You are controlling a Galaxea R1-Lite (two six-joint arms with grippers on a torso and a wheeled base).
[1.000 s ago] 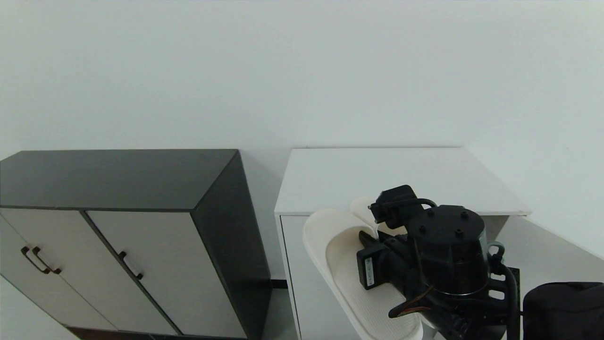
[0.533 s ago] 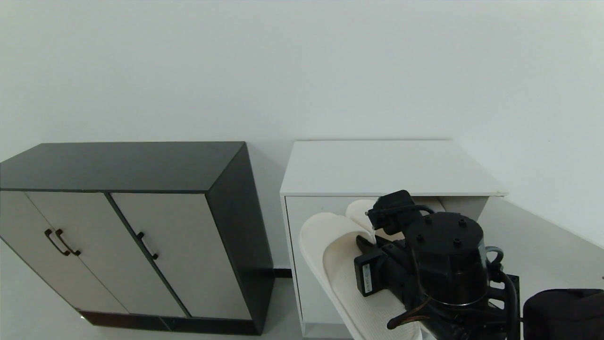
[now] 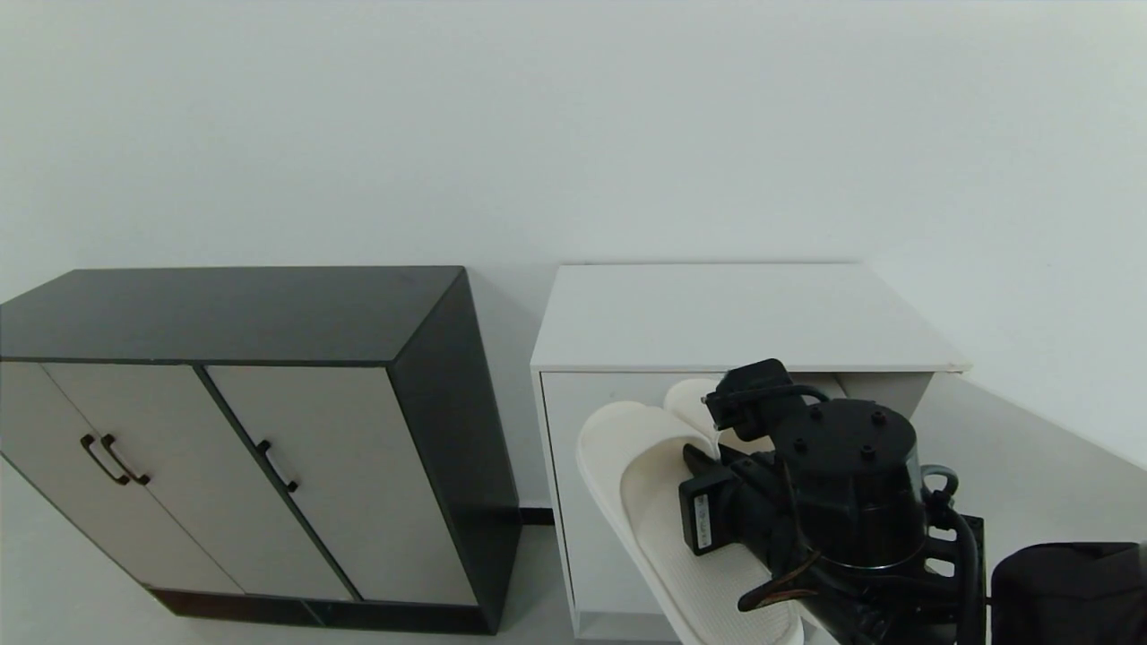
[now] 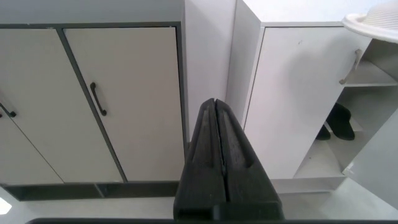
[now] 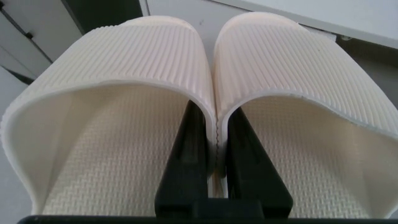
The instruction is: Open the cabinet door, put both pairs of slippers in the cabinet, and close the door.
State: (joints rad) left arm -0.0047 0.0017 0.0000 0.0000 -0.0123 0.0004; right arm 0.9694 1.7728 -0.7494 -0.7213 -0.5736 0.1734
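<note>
Fingers (image 4: 202, 149) of the left gripper (image 4: 214, 111) lie pressed flat against each other, held off the floor and facing the gap between the two cabinets. On the robot's right side, the right gripper (image 5: 215, 124) pinches the cream slippers (image 5: 155, 68) as a pair. Its two black fingers (image 5: 186, 168) reach up inside the shoes, one in each, and squeeze the two inner walls together between them. In the head view the slippers (image 3: 654, 502) are carried in the air in front of the white cabinet (image 3: 735, 313), toes raised and leaning toward the left.

At the far left stands a dark cabinet (image 3: 233, 313) with pale doors (image 3: 314, 484), all three shut, each with a slim dark handle (image 3: 273, 466). Just beside it, with a narrow gap between, is the white cabinet. Its left door (image 4: 298, 106) is closed, while the right part is open onto shelves (image 4: 373, 74). A dark pair (image 4: 339, 121) of footwear sits on a lower shelf inside. A plain pale wall (image 3: 573, 134) runs behind both cabinets, which stand on a light floor (image 3: 54, 609).
</note>
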